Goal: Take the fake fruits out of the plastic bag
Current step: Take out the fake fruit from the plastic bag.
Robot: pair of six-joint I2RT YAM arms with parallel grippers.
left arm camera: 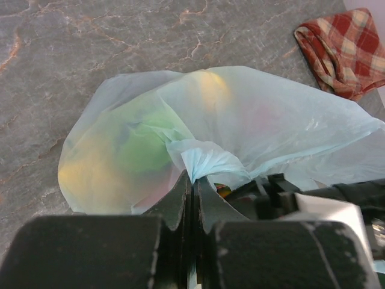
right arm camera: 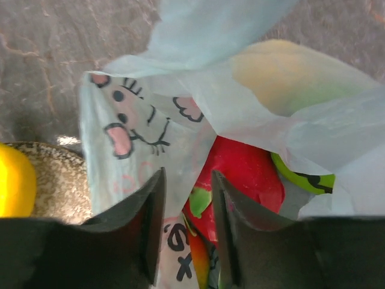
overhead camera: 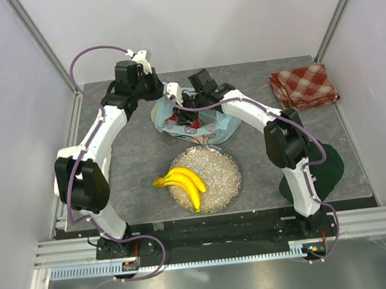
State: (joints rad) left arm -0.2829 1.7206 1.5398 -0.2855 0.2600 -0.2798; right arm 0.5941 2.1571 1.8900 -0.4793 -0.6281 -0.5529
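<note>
**Left jaws pinch the bag; right jaws part at its mouth**

On the grey stone-patterned table (overhead camera: 133, 164), towards the far edge, the left gripper (left arm camera: 192, 182) is clamped tight on a gathered twist of the light blue translucent crinkly plastic bag (overhead camera: 202, 128). Nearer the front edge, the yellow plastic banana bunch (overhead camera: 183, 181) already lies on the round speckled plate (overhead camera: 233, 164). The other fruits sit inside the bag. The right gripper (right arm camera: 186, 180) has its jaws parted over the bag's mouth, just above a glossy pink-red plastic fruit (right arm camera: 243, 171), and grips nothing. To do this step well, the left pinch should lift the film clear, and the right jaws should close on the fruit's body alone, not on loose plastic.
</note>
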